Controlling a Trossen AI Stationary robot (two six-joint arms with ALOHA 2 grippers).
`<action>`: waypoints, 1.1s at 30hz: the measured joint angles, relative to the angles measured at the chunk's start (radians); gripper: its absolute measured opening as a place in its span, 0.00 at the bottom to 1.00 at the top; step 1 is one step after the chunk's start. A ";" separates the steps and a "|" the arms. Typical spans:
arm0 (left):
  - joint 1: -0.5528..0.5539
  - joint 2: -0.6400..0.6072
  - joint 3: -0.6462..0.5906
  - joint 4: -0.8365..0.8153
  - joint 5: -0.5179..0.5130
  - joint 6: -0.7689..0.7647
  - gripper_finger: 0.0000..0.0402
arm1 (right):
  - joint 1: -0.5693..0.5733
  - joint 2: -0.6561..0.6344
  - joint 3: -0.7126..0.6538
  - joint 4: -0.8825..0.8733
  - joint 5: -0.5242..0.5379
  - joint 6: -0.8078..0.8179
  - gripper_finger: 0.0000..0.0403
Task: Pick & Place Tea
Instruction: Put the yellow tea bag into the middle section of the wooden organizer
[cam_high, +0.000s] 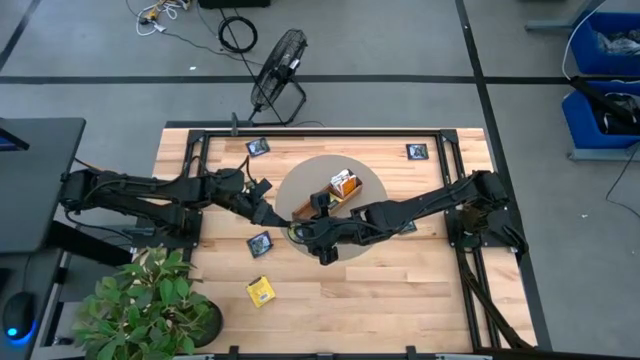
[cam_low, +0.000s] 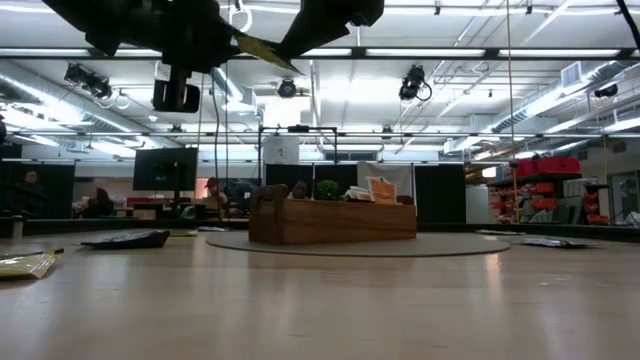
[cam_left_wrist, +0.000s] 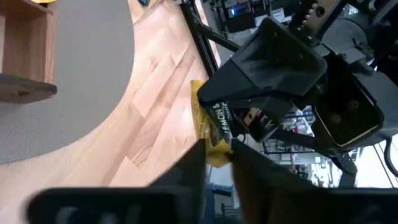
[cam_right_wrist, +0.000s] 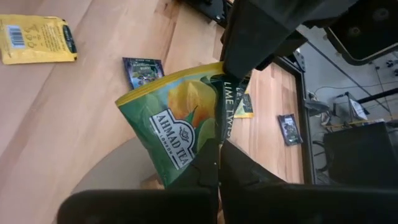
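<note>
Tea packet (cam_right_wrist: 171, 127), green and yellow with a lemon picture, hangs in the air above the worktop (cam_high: 380, 290), near the wooden tray (cam_high: 335, 197). Both arms pinch it: the right gripper (cam_right_wrist: 217, 163) has its jaws closed on 1 edge, and the left gripper (cam_left_wrist: 217, 158) has its jaws closing on the opposite edge. It looks very light, thin and flexible, with a smooth foil surface that can slip or crease. I think a firm pinch on the flat sealed border is the best hold.
</note>
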 joint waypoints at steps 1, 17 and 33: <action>0.000 0.000 0.000 -0.001 -0.005 0.001 0.09 | 0.000 0.000 0.000 -0.001 0.009 0.000 0.00; 0.008 -0.011 0.000 -0.012 -0.026 0.077 0.00 | -0.003 -0.059 0.000 -0.180 0.007 0.371 0.22; 0.126 0.058 0.062 -0.016 -0.246 0.485 0.00 | 0.086 -0.123 -0.110 -0.352 -0.047 0.836 0.55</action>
